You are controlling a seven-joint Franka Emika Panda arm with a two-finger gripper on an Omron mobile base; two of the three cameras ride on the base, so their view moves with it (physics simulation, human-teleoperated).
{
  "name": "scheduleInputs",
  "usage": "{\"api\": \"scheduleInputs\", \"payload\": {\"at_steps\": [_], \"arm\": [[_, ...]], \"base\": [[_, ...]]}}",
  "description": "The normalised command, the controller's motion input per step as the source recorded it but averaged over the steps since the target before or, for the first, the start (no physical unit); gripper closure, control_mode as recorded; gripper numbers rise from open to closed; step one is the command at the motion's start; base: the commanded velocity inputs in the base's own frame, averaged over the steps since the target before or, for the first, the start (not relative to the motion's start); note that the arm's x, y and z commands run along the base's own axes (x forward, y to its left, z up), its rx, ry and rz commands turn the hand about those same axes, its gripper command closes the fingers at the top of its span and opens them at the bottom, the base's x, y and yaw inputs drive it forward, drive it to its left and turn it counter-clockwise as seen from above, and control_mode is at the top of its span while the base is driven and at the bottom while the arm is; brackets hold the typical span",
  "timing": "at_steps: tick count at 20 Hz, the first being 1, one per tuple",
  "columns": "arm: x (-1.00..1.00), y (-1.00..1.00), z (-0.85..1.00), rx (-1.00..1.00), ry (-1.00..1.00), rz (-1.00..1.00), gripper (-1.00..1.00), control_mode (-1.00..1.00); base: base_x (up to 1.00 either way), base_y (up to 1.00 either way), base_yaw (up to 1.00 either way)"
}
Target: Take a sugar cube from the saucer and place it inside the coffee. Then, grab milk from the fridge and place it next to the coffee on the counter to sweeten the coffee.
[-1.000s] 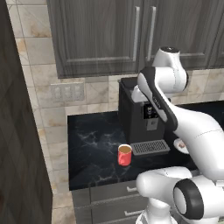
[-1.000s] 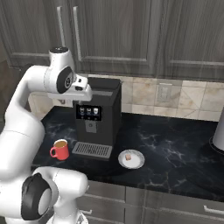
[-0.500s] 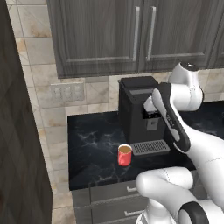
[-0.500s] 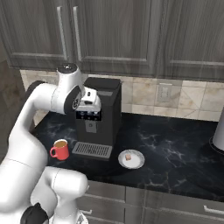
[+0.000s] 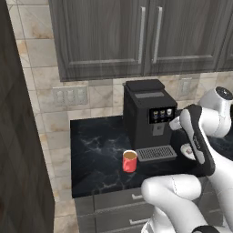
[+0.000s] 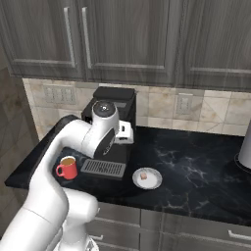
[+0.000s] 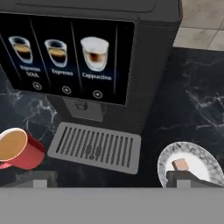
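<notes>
Sitting upright on the bench (image 6: 196,162): red coffee mug (image 6: 67,168), brown liquid close to the rim, just left of the coffee machine's drip tray (image 6: 103,168). Handle sticks out to the left in the right base view. Mug axis is vertical, mouth up.

White saucer (image 6: 148,178) lies flat on the bench just right of the drip tray, near the front edge. One small tan sugar cube (image 6: 143,175) on it, roughly centred, resting flat. Too small to tell any further orientation.

Black coffee machine (image 5: 148,114) stands at the back against the tiled wall, screen facing out. Hand view reads three drink icons on the screen (image 7: 65,59), slotted tray (image 7: 96,146) below it.

Mug and saucer are apart, with the drip tray between them.

Gripper (image 6: 128,133) hangs in front of the machine's face, above tray level, between mug and saucer. Fingers (image 7: 186,178) are spread wide, released, grasping nothing. In the hand view one fingertip overlaps the near edge of the saucer, the other sits below the mug.

Dark grey wall cabinets (image 5: 136,36) above. A grey rounded object (image 6: 245,154) sits at the far right of the bench, cut off by the frame.
</notes>
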Motion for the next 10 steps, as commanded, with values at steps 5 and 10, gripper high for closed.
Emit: {"api": "scheduleInputs", "payload": {"at_steps": [5,10], "arm": [[0.00,-0.48,-0.34,0.00,-0.01,0.07,-1.00,-1.00],[0.00,-0.68,-0.33,0.02,0.06,0.08,-1.00,-1.00]], "base": [[0.00,0.00,0.00],[0.00,0.00,0.00]]}}
